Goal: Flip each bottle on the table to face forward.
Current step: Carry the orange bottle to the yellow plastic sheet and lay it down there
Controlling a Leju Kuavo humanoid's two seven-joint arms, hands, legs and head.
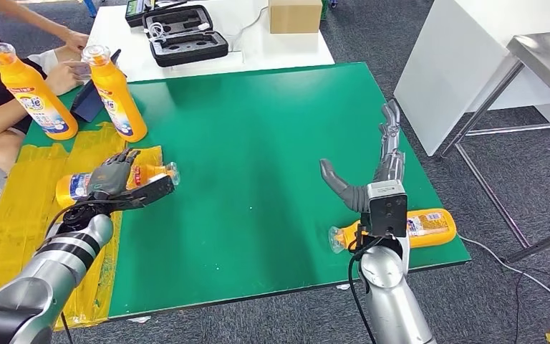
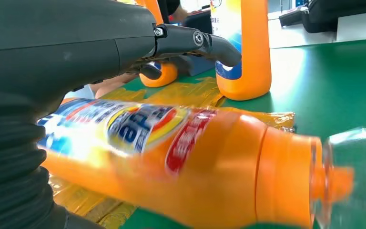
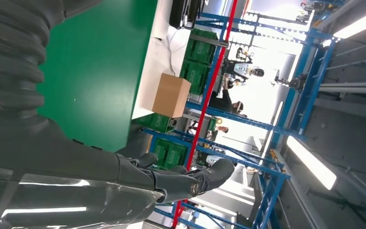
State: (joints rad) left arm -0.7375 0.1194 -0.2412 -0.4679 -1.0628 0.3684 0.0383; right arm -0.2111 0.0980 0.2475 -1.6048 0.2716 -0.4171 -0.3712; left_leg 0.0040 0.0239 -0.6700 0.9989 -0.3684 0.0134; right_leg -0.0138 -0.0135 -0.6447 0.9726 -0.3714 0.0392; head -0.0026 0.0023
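Head view: a green table (image 1: 258, 143) spans the middle of the frame, with crinkled yellow sheeting (image 1: 21, 208) over its left part. At upper left a person's hands (image 1: 68, 68) rest just behind two upright orange bottles, one (image 1: 32, 93) near the left edge and one (image 1: 117, 94) just right of it, a dark tablet (image 1: 89, 100) between them. At top centre a white table (image 1: 258, 46) carries an open black case (image 1: 186, 36) and a cardboard box (image 1: 295, 16). A third bottle (image 1: 154, 172) lies on its side at centre left, clear cap toward the right; the left hand (image 1: 118, 183) is over it, fingers open above its body, not gripping it. At lower right a fourth bottle (image 1: 430, 226) lies on its side near the table's front edge, partly hidden behind the wrist. The right hand (image 1: 376, 168) hangs above and beyond it, fingers straight and apart, holding nothing.

Left wrist view: the lying bottle fills the lower half, label toward the camera, blurred cap at right; a dark finger (image 2: 200, 43) arches over it.

Right wrist view: the right hand's fingers (image 3: 190, 181) stretch out in free air at lower centre, the box (image 3: 170, 95) beyond.
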